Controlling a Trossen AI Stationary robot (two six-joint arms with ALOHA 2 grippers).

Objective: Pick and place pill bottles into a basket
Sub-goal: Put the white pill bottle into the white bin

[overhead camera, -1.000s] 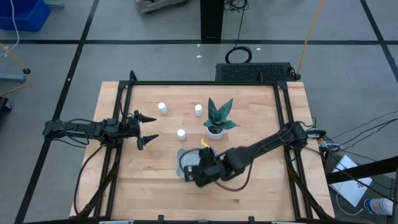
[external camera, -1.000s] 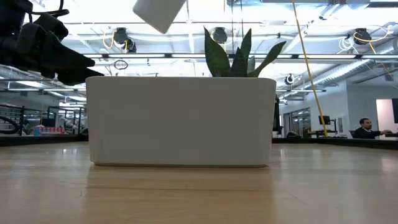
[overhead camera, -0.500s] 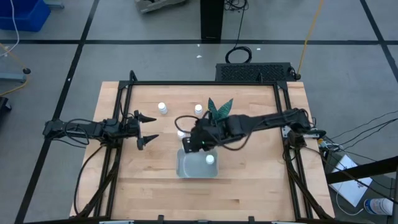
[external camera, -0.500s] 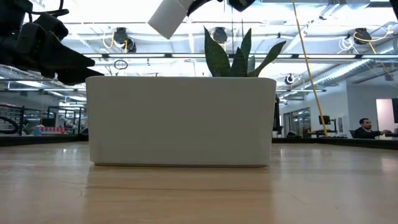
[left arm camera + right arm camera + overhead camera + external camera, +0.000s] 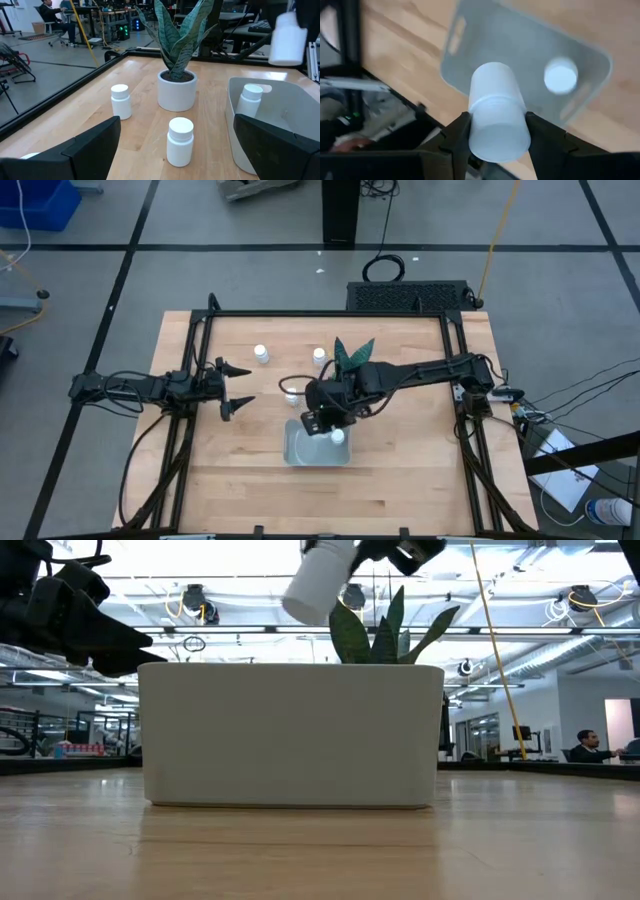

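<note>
My right gripper (image 5: 319, 419) is shut on a white pill bottle (image 5: 320, 582), held tilted above the light grey-blue basket (image 5: 300, 452). One bottle (image 5: 338, 437) stands inside the basket. Three more bottles stand on the table: one (image 5: 261, 354) at the far left, one (image 5: 319, 356) next to the plant, one (image 5: 291, 386) just beyond the basket. My left gripper (image 5: 238, 387) is open and empty at the table's left, clear of all of them. My right gripper pinches the bottle's two opposite sides (image 5: 472, 131) between its two fingers (image 5: 456, 136), on the bottle's upper part. The fingers come from above and lie along the bottle. The bottle hangs tilted below them, lifted clear above the basket (image 5: 520, 45).
A potted plant (image 5: 347, 360) in a white pot stands just beyond the basket, close to my right arm (image 5: 420, 370). Black frame rails (image 5: 200, 380) run along the table's left and right sides. Bare wood lies near the front edge.
My right gripper has kept the bottle and swung from over the basket's near part toward the far edge, then come back a little over the basket. In the low view the bottle has gone toward the table's right and slightly down, still tilted.
</note>
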